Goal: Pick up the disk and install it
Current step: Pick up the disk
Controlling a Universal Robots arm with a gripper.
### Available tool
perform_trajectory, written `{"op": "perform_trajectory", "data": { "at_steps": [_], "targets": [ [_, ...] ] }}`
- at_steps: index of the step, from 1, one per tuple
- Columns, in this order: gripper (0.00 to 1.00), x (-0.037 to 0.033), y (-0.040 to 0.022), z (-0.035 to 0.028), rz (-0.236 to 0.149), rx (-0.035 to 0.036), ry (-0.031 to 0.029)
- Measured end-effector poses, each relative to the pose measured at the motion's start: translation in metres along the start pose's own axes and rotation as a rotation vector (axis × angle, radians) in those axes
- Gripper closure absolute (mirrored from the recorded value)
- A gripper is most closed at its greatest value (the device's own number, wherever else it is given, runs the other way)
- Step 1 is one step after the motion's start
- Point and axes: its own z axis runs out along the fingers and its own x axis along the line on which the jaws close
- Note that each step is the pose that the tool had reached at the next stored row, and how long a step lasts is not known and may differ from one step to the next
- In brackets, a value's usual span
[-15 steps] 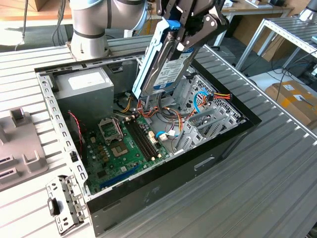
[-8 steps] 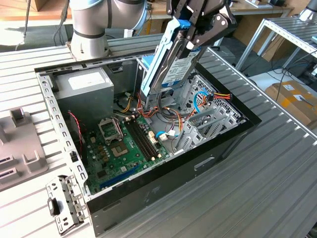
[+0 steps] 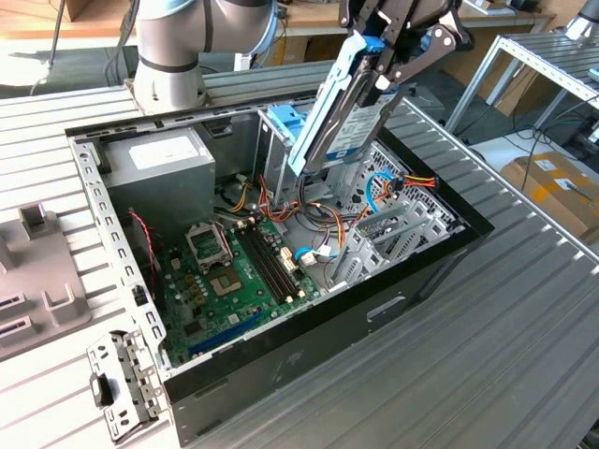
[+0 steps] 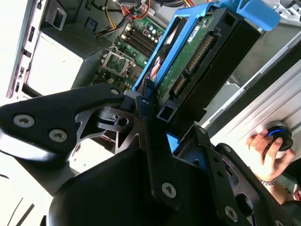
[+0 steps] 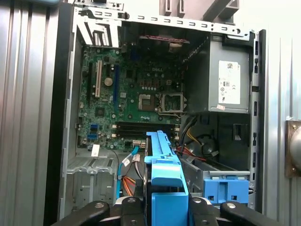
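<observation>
The disk, a dark drive in a bright blue carrier, hangs tilted on end over the back of the open computer case. My gripper is shut on its upper end, by the blue tab. In the second wrist view the black fingers clamp the disk, whose green circuit board and connectors face the camera. In the first wrist view the disk's blue end sticks out from the gripper, above the drive bay area of the case.
Inside the case lie a green motherboard, a grey power supply, a paler blue bracket and loose coloured cables. Grey fixtures sit at the exterior view's left. A person's hand holds a round device beside the case.
</observation>
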Motion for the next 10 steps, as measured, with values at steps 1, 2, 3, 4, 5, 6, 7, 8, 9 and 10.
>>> {"op": "perform_trajectory", "data": {
  "at_steps": [1, 2, 3, 4, 5, 6, 7, 8, 9, 10],
  "targets": [
    [0.64, 0.0004, -0.0026, -0.0002, 0.000, 0.0000, 0.0000],
    [0.64, 0.0011, -0.0042, -0.0003, 0.000, 0.0000, 0.0000],
    [0.64, 0.0028, -0.0059, -0.0006, 0.000, 0.0000, -0.0001],
    [0.64, 0.0055, -0.0073, -0.0010, 0.000, 0.0000, -0.0001],
    [0.64, 0.0085, -0.0080, -0.0013, 0.000, -0.0001, -0.0001],
    [0.64, 0.0102, -0.0083, -0.0016, 0.000, -0.0001, -0.0001],
    [0.64, 0.0119, -0.0086, -0.0018, 0.000, -0.0001, -0.0001],
    [0.64, 0.0133, -0.0088, -0.0020, 0.000, 0.0000, 0.0000],
    [0.64, 0.0149, -0.0089, -0.0022, 0.000, -0.0001, 0.0000],
    [0.64, 0.0165, -0.0089, -0.0024, 0.000, -0.0001, 0.0000]
  ]
}}
